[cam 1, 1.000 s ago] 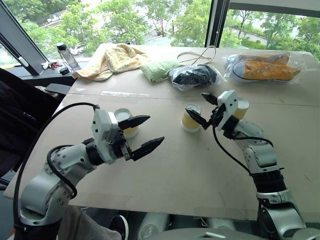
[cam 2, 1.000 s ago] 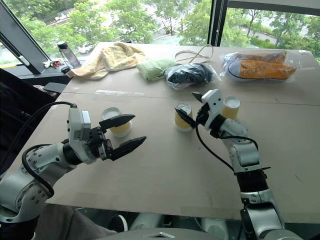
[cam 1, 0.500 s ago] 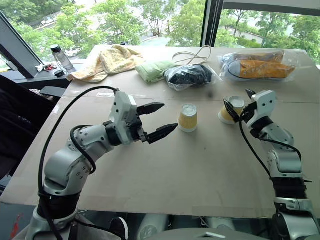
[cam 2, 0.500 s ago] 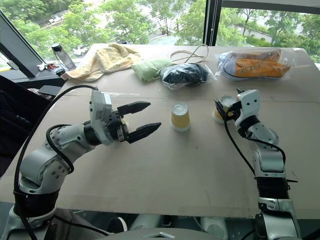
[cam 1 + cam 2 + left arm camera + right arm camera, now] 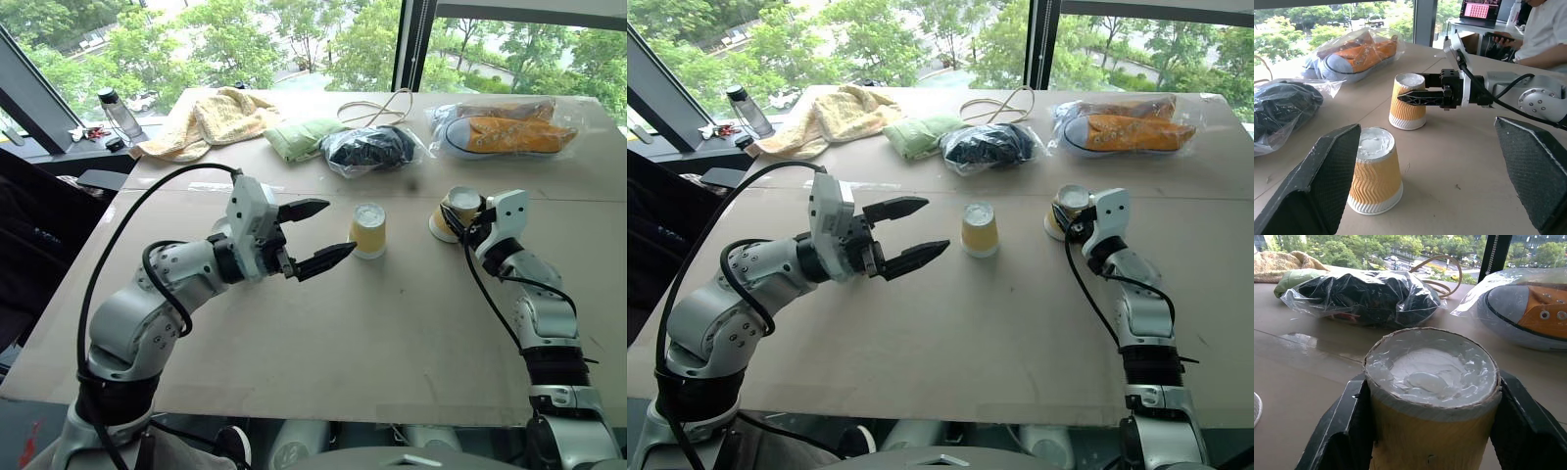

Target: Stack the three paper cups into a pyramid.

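Two of the three paper cups stand upside down on the table [image 5: 392, 323], white bases up; the third is hidden. The middle cup [image 5: 369, 231] stands free. Just to its left hovers my left gripper [image 5: 338, 227], open, its tips pointing at that cup, which the left wrist view shows between the fingers [image 5: 1317, 186] but farther off. My right gripper [image 5: 453, 217] is shut on the right cup [image 5: 460, 204]. In the right wrist view its fingers [image 5: 1347, 431] press both sides of that cup [image 5: 1432, 372].
Along the table's far side lie a yellow towel [image 5: 220, 117], a green cloth [image 5: 309, 137], a black bundle in plastic [image 5: 374, 149], a cord [image 5: 387, 108] and orange sneakers in clear plastic [image 5: 514, 134]. A bottle [image 5: 116, 113] stands far left. A person [image 5: 1542, 34] sits beyond the table.
My right gripper swung away from the middle cup to the right cup and shut on it. My left gripper edged toward the middle cup, still open. The camera view shifted.
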{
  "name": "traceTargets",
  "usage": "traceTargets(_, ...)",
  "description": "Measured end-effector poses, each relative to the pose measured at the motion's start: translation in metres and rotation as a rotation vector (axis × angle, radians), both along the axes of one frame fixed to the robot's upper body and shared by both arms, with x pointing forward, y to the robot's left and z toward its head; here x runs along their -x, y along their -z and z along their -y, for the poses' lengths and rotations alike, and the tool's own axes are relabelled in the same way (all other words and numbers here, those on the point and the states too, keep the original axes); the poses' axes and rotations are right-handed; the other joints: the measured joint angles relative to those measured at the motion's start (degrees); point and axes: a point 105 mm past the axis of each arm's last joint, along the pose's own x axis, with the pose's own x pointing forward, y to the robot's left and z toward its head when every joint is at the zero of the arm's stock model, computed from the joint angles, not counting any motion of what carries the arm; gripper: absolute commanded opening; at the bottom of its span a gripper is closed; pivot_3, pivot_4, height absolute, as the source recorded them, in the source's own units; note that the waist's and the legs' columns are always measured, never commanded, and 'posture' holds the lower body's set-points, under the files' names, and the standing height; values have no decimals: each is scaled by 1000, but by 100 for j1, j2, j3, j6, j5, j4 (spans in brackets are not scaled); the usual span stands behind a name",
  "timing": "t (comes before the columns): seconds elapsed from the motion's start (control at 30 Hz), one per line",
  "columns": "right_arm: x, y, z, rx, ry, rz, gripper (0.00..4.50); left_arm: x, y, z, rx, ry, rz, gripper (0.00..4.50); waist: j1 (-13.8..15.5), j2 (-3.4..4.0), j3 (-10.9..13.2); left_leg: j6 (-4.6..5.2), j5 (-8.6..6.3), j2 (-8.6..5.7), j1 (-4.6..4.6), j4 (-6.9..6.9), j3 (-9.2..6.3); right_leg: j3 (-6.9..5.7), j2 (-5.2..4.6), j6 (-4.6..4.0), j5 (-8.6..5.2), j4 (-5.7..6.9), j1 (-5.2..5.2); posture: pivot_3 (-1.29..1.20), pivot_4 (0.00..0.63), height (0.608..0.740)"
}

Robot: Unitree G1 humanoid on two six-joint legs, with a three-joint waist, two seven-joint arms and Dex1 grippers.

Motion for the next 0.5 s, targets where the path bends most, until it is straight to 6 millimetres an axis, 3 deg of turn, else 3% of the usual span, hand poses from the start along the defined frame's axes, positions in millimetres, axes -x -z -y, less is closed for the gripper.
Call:
traceTargets(0.17, 5, -6, -9, -11, -55, 22, 2325, 1, 1, 0, -10, 7, 4, 4500, 0, 0, 0, 0, 0, 0, 0, 0, 0, 0, 0, 0, 0, 0, 0, 0, 150, 740)
traceTargets(0.27, 14, -10, -25, -6, -144, 36, 2325, 2, 4, -1, -19, 8, -1, 4500, -2, 0, 0, 0, 0, 0, 0, 0, -1, 0, 0, 0, 0, 0, 0, 0, 150, 740)
traceTargets(0.37, 29, 0, -48, 20, -266, -4, 2325, 6, 14, -4, -33, 3, -32, 4500, -5, 0, 0, 1, -1, 0, 0, 0, -1, 0, -1, 0, 0, 0, -1, 0, 150, 740)
traceTargets(0.5, 33, 8, -57, 55, -310, -33, 2325, 12, 34, -14, -69, -20, -79, 4500, -2, 1, 0, 2, -1, 0, 2, 0, -1, 1, -2, 0, 0, 0, 0, 0, 150, 740)
